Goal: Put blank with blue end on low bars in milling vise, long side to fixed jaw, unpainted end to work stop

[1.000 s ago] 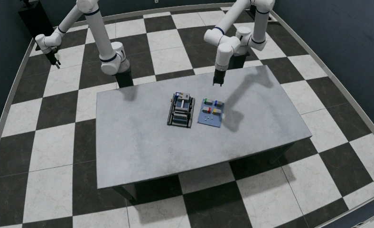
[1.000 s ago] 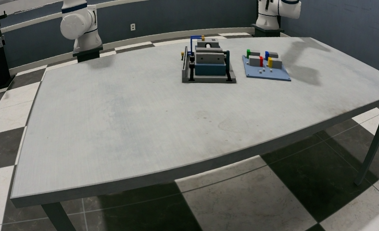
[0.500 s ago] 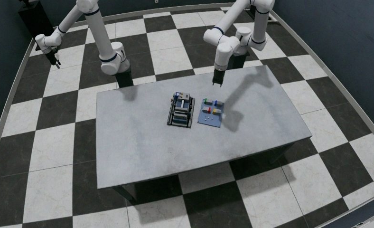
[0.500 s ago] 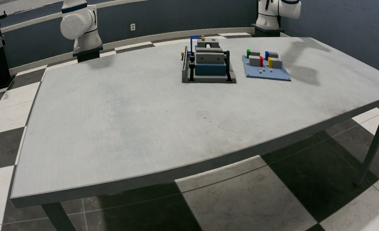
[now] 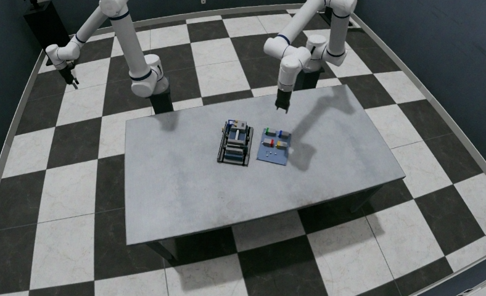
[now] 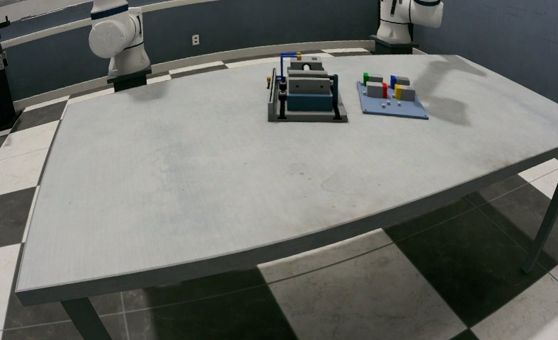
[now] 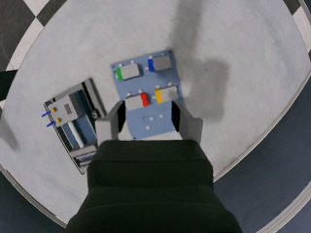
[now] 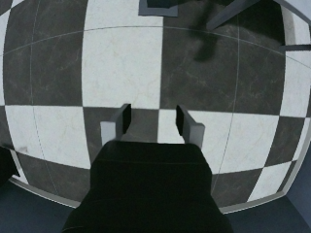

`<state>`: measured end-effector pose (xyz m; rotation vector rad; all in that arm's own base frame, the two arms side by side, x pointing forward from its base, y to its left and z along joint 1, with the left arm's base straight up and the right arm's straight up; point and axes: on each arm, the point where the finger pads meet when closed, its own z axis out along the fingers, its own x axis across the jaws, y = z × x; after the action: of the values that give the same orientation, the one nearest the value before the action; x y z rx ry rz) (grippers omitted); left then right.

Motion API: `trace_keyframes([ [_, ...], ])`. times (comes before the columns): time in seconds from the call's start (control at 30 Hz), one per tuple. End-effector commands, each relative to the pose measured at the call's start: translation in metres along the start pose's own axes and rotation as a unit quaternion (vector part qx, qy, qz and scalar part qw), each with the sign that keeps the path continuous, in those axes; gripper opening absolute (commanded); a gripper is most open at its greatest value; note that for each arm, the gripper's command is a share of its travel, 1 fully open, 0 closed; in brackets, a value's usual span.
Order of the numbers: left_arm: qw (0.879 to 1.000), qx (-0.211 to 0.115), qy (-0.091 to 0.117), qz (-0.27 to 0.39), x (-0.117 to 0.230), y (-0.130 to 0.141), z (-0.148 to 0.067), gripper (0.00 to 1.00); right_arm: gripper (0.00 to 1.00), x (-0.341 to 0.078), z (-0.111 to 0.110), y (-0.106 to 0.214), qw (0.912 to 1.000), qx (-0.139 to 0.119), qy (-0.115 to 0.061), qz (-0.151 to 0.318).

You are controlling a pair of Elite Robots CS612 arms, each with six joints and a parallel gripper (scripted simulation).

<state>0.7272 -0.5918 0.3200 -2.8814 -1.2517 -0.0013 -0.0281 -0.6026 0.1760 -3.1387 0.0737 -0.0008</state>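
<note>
The checkered floor [image 5: 65, 190] [image 6: 336, 299] [image 7: 28, 43] [image 8: 121, 68] surrounds the grey bench [image 5: 187, 183] [image 6: 231, 168] [image 7: 209, 39] [image 8: 302, 7], which fills the middle of the top view. The left arm [image 5: 293, 66] [image 6: 394, 23] reaches in from the upper right of the top view; the right arm [image 5: 128, 44] [image 6: 113, 37] stands at its upper left, its far end out over the floor.

On the bench, near its centre, sits the milling vise [image 5: 234, 136] [image 6: 309, 101] [image 7: 68, 109], with the blue plate [image 5: 273, 157] [image 6: 394, 108] [image 7: 141, 125] just beside it, to its right in the top view.

The left gripper [image 5: 282, 110] [image 7: 148, 110] hangs above the bench with its jaws spread wide, touching nothing. The right gripper [image 5: 73, 86] [image 8: 153, 114] also has its jaws wide apart and holds nothing, well apart from the bench.

The blank with the blue end [image 5: 284, 134] [image 6: 401, 81] [image 7: 160, 63] lies on the plate at its upper right corner in the top view, below the left jaws. In the left wrist view it shows at upper centre, beyond their tips, blue end to the left. The green-ended blank [image 5: 271, 132] [image 6: 374, 78] [image 7: 128, 71], the red-ended blank [image 5: 268, 142] [image 6: 375, 89] [image 7: 134, 102] and the yellow-ended blank [image 5: 281, 145] [image 6: 406, 93] [image 7: 168, 93] share the plate.
</note>
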Motion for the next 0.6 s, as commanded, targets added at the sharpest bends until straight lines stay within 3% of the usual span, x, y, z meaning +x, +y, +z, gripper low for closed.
trace_keyframes([
  [0.0,1.000,-0.001,0.000,0.015,0.0000,0.0003,-0.0014,1.00,1.00,-0.0002,-0.0009,0.0007,1.0000,-0.001,0.000,0.000],
  [0.57,0.996,-0.001,0.000,0.094,0.0000,0.0003,-0.0014,1.00,1.00,-0.0002,-0.0009,0.0007,1.0000,-0.001,0.000,0.000],
])
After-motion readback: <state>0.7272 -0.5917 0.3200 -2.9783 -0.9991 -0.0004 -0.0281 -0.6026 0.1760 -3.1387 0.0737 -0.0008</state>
